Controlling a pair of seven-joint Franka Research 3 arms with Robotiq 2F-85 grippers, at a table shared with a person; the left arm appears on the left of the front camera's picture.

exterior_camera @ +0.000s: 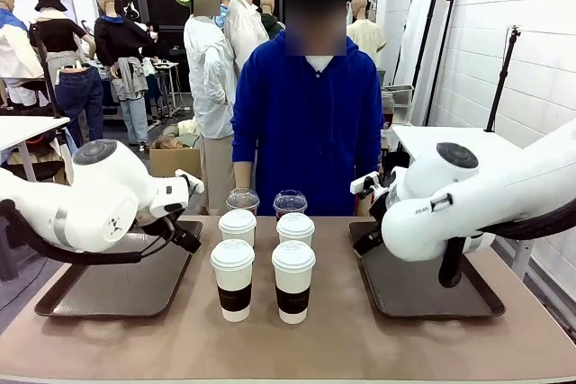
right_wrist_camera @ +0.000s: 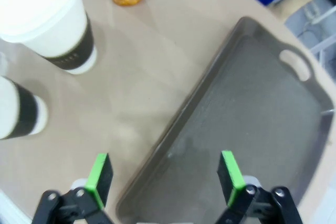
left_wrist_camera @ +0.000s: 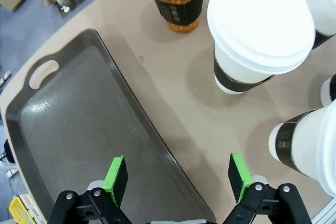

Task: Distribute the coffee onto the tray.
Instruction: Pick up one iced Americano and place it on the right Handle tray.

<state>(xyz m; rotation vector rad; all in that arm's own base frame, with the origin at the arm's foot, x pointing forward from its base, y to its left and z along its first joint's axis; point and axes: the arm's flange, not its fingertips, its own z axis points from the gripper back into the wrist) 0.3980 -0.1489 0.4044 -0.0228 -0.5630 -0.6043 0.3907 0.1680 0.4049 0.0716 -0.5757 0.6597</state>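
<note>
Nearest us, at the middle of the desk [exterior_camera: 360,352], 2 white paper cups [exterior_camera: 233,281] [exterior_camera: 293,281] with white lids and dark brown bands stand side by side. Just behind them along the desk's middle we see 2 more paper cups [exterior_camera: 238,227] [exterior_camera: 295,228] of the same kind. Behind those, close to the desk's far edge, are 2 clear dome-lidded cups [exterior_camera: 242,200] [exterior_camera: 290,201] of brown coffee. All 6 stand upright on the desk's own top.

At the desk's left end lies the left tray [exterior_camera: 108,285], dark and handled, and at its right end the right tray [exterior_camera: 409,294]. The left arm [exterior_camera: 90,204] hangs over the desk's left end. From its wrist we see the left jaws spread wide with nothing between the green pads [left_wrist_camera: 115,179], one pad above the tray [left_wrist_camera: 79,129] and the other above bare desk. The right arm [exterior_camera: 450,209] hangs over the desk's right end. The right jaws are likewise fully apart and empty, one green pad [right_wrist_camera: 229,174] over that tray [right_wrist_camera: 252,103], the other over bare desk.

At the desk's far side stands a person [exterior_camera: 306,114] in a blue top.
</note>
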